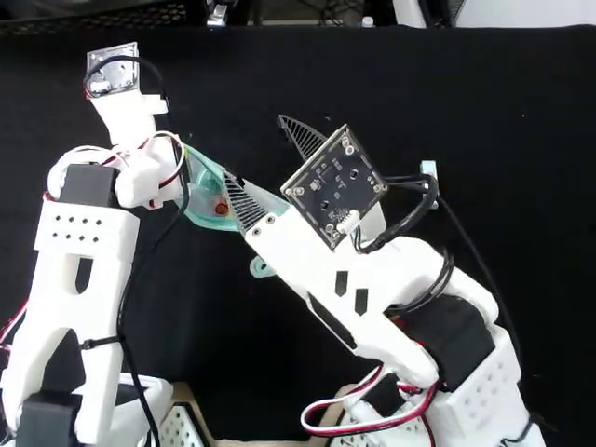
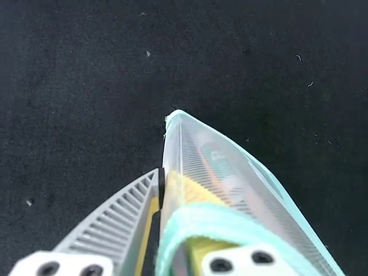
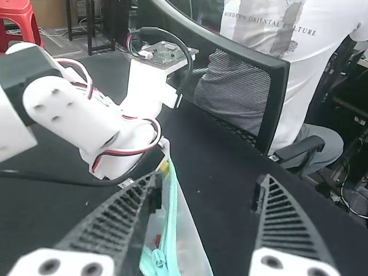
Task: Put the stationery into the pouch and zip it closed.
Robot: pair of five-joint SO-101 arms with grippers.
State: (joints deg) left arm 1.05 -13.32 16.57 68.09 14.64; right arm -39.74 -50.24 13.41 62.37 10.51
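A clear pouch [image 1: 207,191] with a teal zipper edge hangs above the black table, pinched at one end by my left gripper [image 2: 163,179], which is shut on it. Through its ribbed wall I see an orange pen [image 2: 210,164] and something yellow [image 2: 190,192]; a red item [image 1: 221,208] shows from above. My right gripper [image 1: 256,154] stands open at the pouch's other end. One of its fingers [image 3: 123,213] lies against the pouch [image 3: 175,230] beside the teal zipper [image 3: 156,259], the other finger [image 3: 282,224] is well apart.
The black cloth table [image 1: 484,112] spreads on all sides. The left arm's white body [image 3: 109,129] with red and black wires sits close in front of the right gripper. A mesh office chair [image 3: 241,92] stands beyond the table's far edge.
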